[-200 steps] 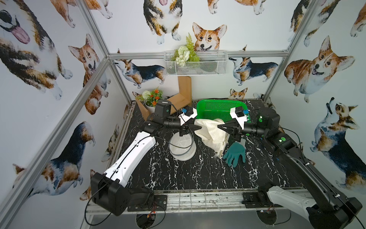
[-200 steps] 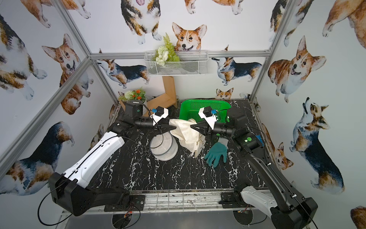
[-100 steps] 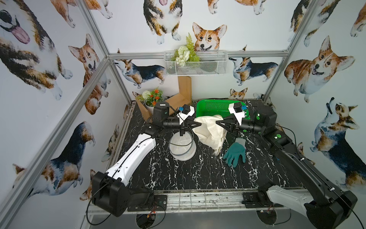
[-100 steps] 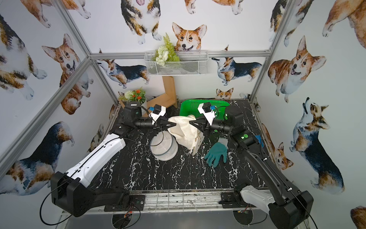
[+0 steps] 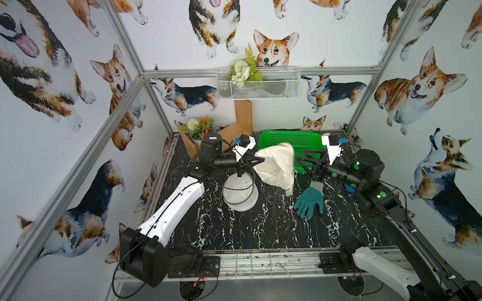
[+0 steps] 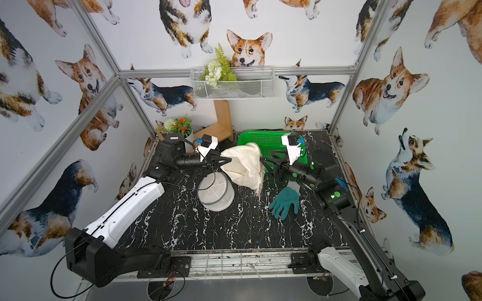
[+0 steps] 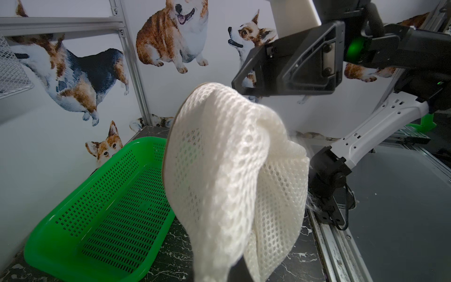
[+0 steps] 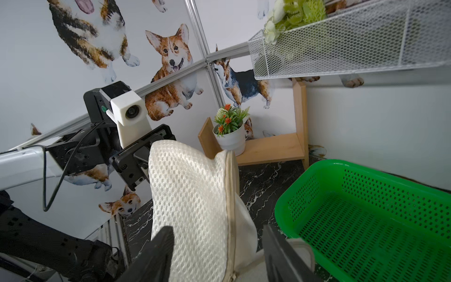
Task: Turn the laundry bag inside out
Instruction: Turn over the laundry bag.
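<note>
The white mesh laundry bag (image 5: 276, 166) hangs clear of the marbled black worktop (image 5: 260, 234) near its 12 o'clock edge, pinched at the bag's 9 o'clock side by the left claw (image 5: 257, 159) — while the right claw (image 5: 300, 163), jaws spread and empty, hovers just beside it at 3 o'clock. The bag droops in a bunched fold; which face is outward cannot be told, and the turning appears largely left to do.
</note>
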Robot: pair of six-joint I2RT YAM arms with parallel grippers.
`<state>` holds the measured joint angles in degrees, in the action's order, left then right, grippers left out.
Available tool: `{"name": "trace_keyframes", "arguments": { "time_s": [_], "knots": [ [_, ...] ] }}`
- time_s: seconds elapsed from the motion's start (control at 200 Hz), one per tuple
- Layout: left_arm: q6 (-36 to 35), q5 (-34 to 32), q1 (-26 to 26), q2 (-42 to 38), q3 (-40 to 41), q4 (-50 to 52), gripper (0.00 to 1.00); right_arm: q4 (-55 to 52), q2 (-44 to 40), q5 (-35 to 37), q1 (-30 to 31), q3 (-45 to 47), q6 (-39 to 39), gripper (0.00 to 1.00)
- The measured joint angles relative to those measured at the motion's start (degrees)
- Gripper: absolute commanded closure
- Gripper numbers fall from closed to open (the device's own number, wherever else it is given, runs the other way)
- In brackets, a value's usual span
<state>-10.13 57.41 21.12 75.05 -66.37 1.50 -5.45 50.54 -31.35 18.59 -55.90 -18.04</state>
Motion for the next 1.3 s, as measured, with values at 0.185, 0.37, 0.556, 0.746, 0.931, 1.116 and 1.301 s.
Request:
{"name": "trace_keyframes", "arguments": {
  "time_s": [0.185,0.37,0.556,0.746,0.931,1.116,1.301],
  "knots": [
    [0.46,-0.44,0.00,-0.15,0.11,-0.74,1.00,2.01,1.51,-0.24,0.00,1.70,-5.90,0.58],
    [0.81,-0.59,0.00,-0.24,0.11,-1.18,1.00,4.76,3.52,-1.70,0.00,2.14,-7.74,0.57],
    [0.81,-0.57,0.00,-0.24,0.11,-1.29,1.00,7.04,5.49,-3.37,0.00,2.36,-8.63,0.62],
    [0.81,-0.61,0.00,-0.20,0.11,-1.60,1.00,10.03,6.49,-5.27,0.15,3.10,-10.14,0.76],
    [0.83,-0.66,0.00,-0.09,0.11,-1.57,1.00,11.08,6.49,-5.64,0.26,3.41,-10.47,0.97],
    [0.85,-0.66,0.00,-0.07,0.11,-1.57,1.00,11.61,6.23,-4.46,0.26,3.45,-10.45,1.00],
    [-0.48,-1.20,0.00,-0.44,-0.15,0.33,1.00,11.04,5.03,-1.20,-2.10,2.32,-10.14,1.00]
  ]
}}
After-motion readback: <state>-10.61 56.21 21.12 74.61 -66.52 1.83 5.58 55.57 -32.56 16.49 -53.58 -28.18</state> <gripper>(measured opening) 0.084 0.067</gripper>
